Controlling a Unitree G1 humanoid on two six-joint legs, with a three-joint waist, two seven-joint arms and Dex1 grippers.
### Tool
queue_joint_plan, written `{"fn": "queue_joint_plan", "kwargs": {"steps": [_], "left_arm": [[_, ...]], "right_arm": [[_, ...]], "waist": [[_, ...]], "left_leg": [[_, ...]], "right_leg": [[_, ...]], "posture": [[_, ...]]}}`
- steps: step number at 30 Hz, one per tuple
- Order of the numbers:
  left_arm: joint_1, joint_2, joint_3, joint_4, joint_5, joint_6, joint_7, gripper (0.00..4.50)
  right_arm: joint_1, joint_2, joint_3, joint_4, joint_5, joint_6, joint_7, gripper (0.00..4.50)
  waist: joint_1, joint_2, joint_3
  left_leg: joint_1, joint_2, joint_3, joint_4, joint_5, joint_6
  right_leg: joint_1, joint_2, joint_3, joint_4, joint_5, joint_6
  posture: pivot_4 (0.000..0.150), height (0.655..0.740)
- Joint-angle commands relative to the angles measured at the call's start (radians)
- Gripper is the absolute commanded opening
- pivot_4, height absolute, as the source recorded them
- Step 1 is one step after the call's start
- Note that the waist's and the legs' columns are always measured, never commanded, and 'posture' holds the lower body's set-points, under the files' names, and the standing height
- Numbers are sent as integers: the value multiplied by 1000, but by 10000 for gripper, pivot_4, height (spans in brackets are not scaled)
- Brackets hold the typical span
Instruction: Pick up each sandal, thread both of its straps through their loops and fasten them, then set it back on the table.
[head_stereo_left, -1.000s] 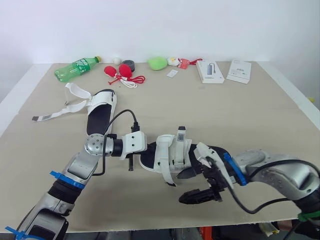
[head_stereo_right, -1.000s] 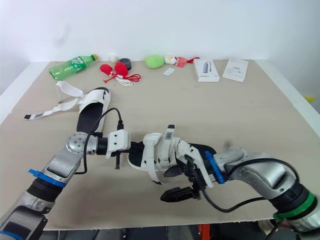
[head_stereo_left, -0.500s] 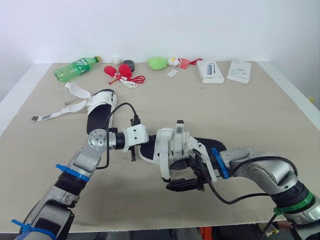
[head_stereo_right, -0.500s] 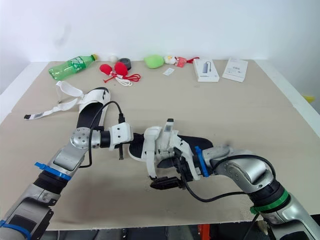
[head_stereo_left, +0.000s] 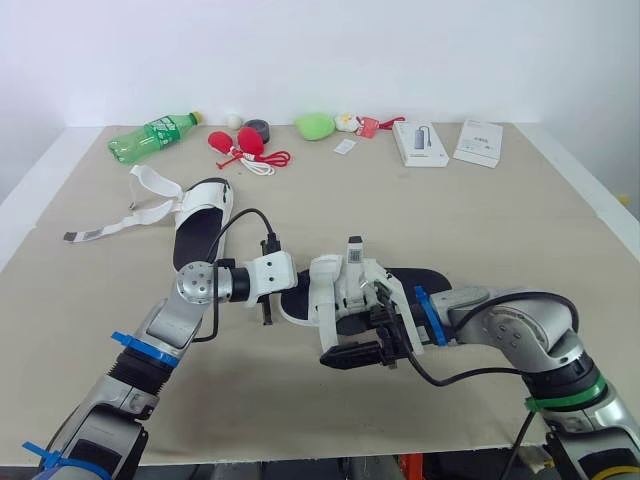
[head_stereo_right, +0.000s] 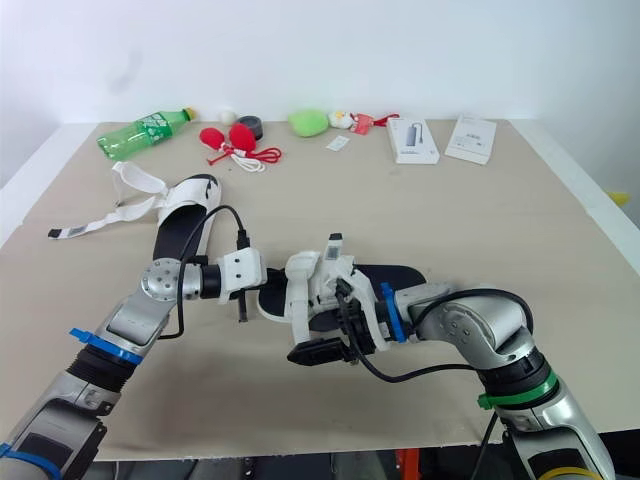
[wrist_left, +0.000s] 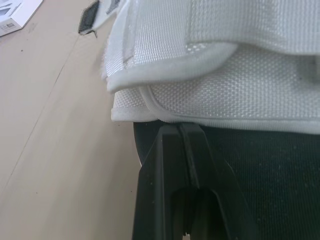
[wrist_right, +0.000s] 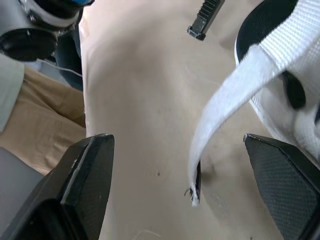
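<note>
The near sandal (head_stereo_left: 345, 290) lies in the middle of the bench (head_stereo_left: 520, 220), between the two arms. The left gripper (wrist_left: 181, 127) has its fingers (wrist_left: 165, 175) pressed together at the edge of the black sole, just under a white strap. The right gripper (wrist_right: 177, 145) holds its fingers (wrist_right: 90, 175) wide apart, and a loose strap (wrist_right: 225, 100) hangs between them. The second sandal (head_stereo_left: 200, 225) lies at the far left of the bench, its straps undone.

We find the worktop (head_stereo_left: 500, 220) bare past the front sandal and to the far right, an open passage. The left sandal (head_stereo_left: 200, 225), straps (head_stereo_left: 140, 205) splayed, blocks that side; the front sandal (head_stereo_left: 345, 290) crowds the near middle; a bottle (head_stereo_left: 152, 137), boxes (head_stereo_left: 420, 143) and oddments (head_stereo_left: 315, 126) line the far edge.
</note>
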Motion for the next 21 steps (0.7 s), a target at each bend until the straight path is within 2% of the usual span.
{"fn": "queue_joint_plan", "kwargs": {"steps": [1, 4, 6, 11, 14, 17, 21], "left_arm": [[6, -3, -1, -24, 3, 5, -2, 0], [4, -3, -1, -18, 3, 3, -3, 0], [3, -3, -1, -17, 4, 3, -3, 0], [4, -2, -3, -15, 4, 4, -6, 0], [4, -3, -2, -15, 5, 5, -5, 0], [2, -4, -3, -11, 5, 4, -5, 0], [-4, -8, -4, 0, 9, -3, -4, 0]], "right_arm": [[-12, -5, -27, -12, 8, 29, -8, 24351], [4, -24, -7, -23, -8, 31, 4, 12524], [10, -30, -1, -22, -17, 30, 10, 1340], [14, -31, 0, -13, -18, 40, 25, 271], [-19, 9, -53, 8, 25, 75, 17, 271], [-150, 93, -179, 113, 138, 192, -10, 271], [-362, 144, -247, 304, 146, 270, -25, 271]], "waist": [[0, 0, 0], [0, 0, 0], [0, 0, 0], [0, 0, 0], [0, 0, 0], [-5, 1, 1], [-4, 1, 0]], "left_leg": [[0, 0, 0, 0, 0, 0], [0, 0, 0, 0, 0, 0], [0, 0, 0, 0, 0, 0], [0, 0, 0, 0, 0, 0], [0, 0, 0, 0, 0, 0], [0, 0, 0, 0, 0, 0], [0, 0, 0, 0, 1, 1]], "right_leg": [[0, 0, 0, 0, 0, 0], [0, 0, 0, 0, 0, 0], [0, 0, 0, 0, 0, 0], [0, 0, 0, 0, 0, 0], [0, 0, 0, 0, 0, 0], [0, 0, 0, 0, 0, 0], [-1, 0, 1, 0, 4, -1]], "posture": [[1500, 7400], [1500, 7400], [1500, 7400], [1500, 7400], [1500, 7400], [1500, 7400], [1500, 7400]]}}
